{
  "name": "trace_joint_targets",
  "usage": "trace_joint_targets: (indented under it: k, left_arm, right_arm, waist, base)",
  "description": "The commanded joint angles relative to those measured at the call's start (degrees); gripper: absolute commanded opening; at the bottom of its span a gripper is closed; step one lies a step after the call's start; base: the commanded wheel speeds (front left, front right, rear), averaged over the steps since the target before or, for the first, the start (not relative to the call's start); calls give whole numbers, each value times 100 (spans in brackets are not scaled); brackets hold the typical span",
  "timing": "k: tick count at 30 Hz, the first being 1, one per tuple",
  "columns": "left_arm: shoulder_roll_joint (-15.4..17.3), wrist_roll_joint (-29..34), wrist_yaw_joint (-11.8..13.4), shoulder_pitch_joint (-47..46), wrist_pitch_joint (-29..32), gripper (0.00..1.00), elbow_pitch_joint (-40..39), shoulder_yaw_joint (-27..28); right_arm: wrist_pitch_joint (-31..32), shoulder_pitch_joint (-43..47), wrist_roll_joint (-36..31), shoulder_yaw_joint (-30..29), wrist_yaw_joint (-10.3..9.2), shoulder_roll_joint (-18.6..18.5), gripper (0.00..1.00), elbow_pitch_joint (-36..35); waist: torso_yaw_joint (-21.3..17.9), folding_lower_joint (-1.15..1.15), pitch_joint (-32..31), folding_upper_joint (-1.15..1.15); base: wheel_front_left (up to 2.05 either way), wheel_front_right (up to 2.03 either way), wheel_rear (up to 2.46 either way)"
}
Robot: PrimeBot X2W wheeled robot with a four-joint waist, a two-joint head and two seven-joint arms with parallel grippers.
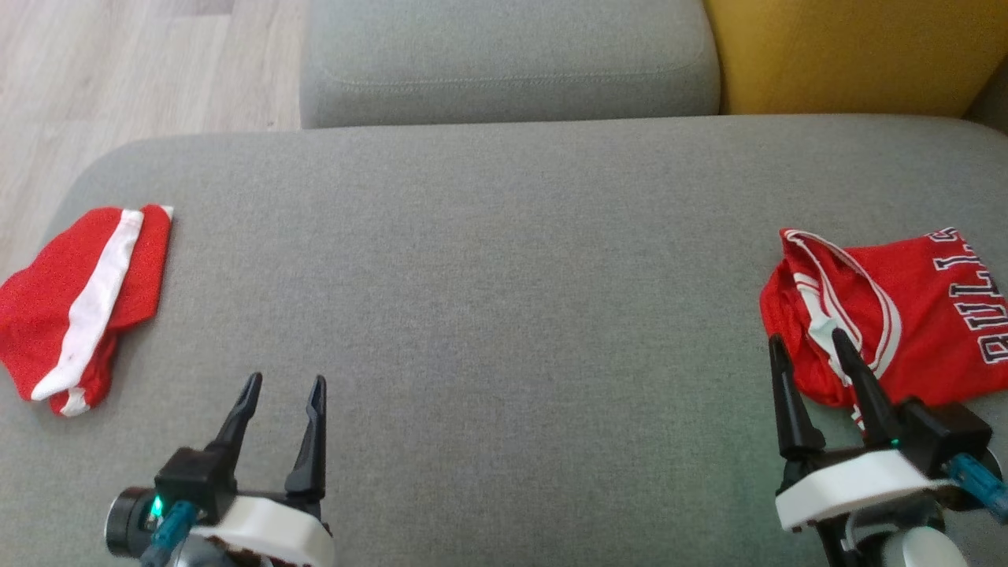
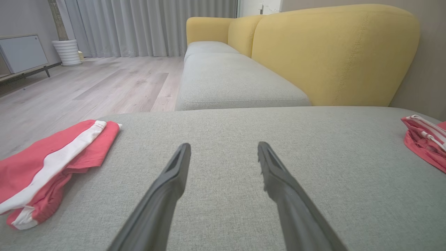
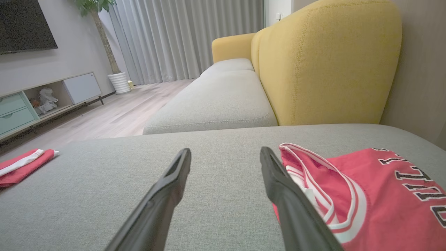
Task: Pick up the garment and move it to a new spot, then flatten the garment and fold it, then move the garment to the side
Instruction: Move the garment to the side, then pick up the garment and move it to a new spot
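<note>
Red jersey (image 1: 906, 315), rumpled, is shown at the right edge of the grey sofa seat (image 1: 504, 276). Folded red shorts (image 1: 79, 299) are seen at its left edge. The right gripper (image 1: 807, 339) is held spread beside the jersey's near corner, with nothing pinched. The left gripper (image 1: 285, 379) is likewise spread, over bare seat. The garments already lie at the sides: the right gripper is open, not closed on the jersey's cloth.

A broad grey sofa cushion (image 1: 504, 315) spans the middle of the frame. Folded red shorts (image 1: 47, 307) with a white stripe lie at its left edge. A rumpled red jersey (image 1: 921, 315) with dark lettering lies at the right edge, well apart from them.
</note>
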Motion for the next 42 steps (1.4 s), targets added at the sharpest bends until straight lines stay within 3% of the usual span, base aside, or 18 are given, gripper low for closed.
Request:
trace_joint_targets:
  k: [1, 34, 42]
  left_arm:
    - [115, -28, 46, -184, -25, 100, -198, 174]
    - [194, -23, 178, -304, 18, 100, -395, 79]
    - [180, -15, 189, -516, -3, 100, -411, 99]
  right_arm:
    - [17, -126, 35, 106, 39, -26, 100, -262]
    - [166, 46, -53, -25, 39, -26, 100, -475]
    - [275, 79, -177, -18, 39, -26, 100, -667]
  waist:
    - [-13, 1, -35, 0]
    - [153, 1, 7, 0]
    - [789, 1, 84, 0]
  base:
    - [0, 0, 0]
    - [0, 0, 0]
    - [0, 0, 0]
